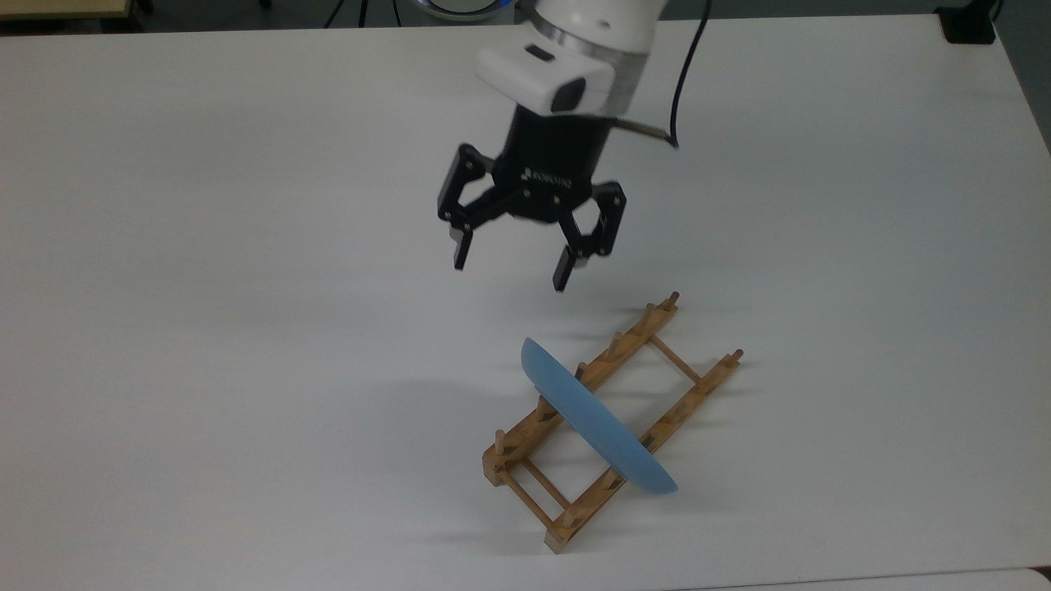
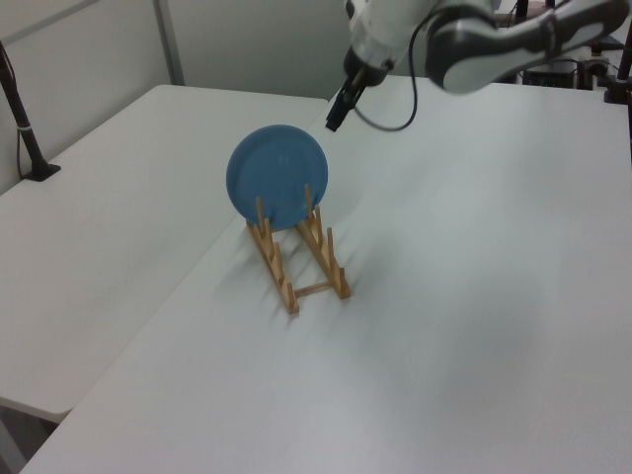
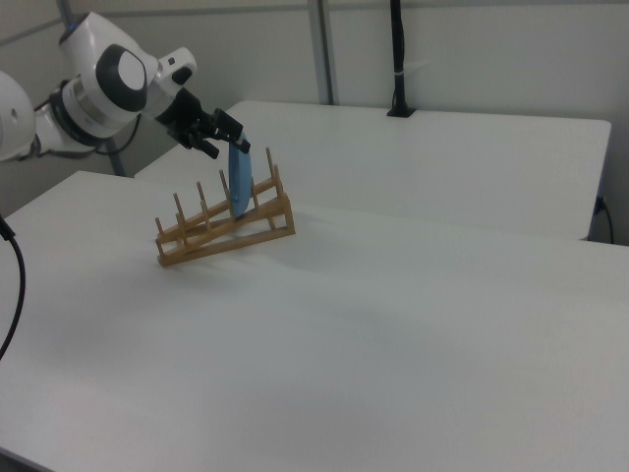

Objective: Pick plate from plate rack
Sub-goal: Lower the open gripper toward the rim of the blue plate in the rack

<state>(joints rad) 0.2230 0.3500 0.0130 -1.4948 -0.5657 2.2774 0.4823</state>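
Note:
The blue plate [image 1: 595,427] stands on edge between the pegs of the light-brown wooden plate rack [image 1: 632,332], which lies on the white table [image 1: 205,328]. In the left view the plate [image 2: 277,191] shows its round face at the far end of the rack [image 2: 279,272]. My gripper [image 1: 511,269] hangs open over the table, in the top view up and left of the plate, touching nothing. In the right view the gripper [image 3: 224,146] is level with the top of the plate [image 3: 240,182], just to its left, above the rack [image 3: 226,236].
A second white table [image 2: 109,197] adjoins this one along a seam. A black post [image 2: 25,128] is clamped to it, seen also as a black post [image 3: 398,59] in the right view. A black cable [image 1: 683,74] trails from the wrist. The table's near edge [image 1: 821,579] runs close below the rack.

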